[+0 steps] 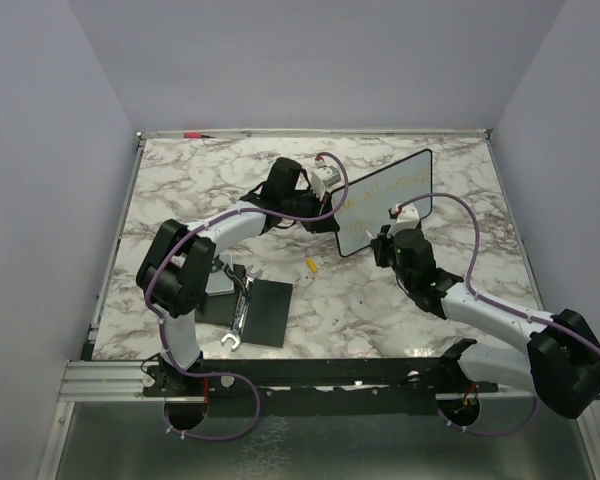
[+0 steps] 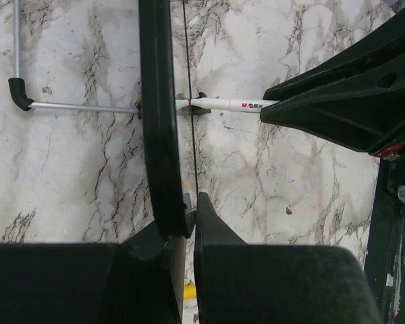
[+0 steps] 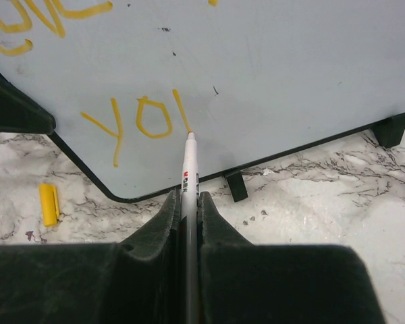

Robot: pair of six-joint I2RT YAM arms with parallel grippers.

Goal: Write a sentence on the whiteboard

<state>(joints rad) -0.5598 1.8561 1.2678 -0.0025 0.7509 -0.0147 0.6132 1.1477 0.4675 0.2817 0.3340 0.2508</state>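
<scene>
The whiteboard stands tilted on the marble table at right of centre. Yellow lettering runs across it. My left gripper is shut on its left edge; in the left wrist view the jaws clamp the black frame, seen edge-on. My right gripper is shut on a white marker. The marker's tip touches the board at the end of a second line reading about "YOI". Part of the first line shows at top left.
A yellow marker cap lies on the table left of the board, and it also shows in the right wrist view. A black square pad and a wrench lie near the left arm. The board's metal prop juts behind it.
</scene>
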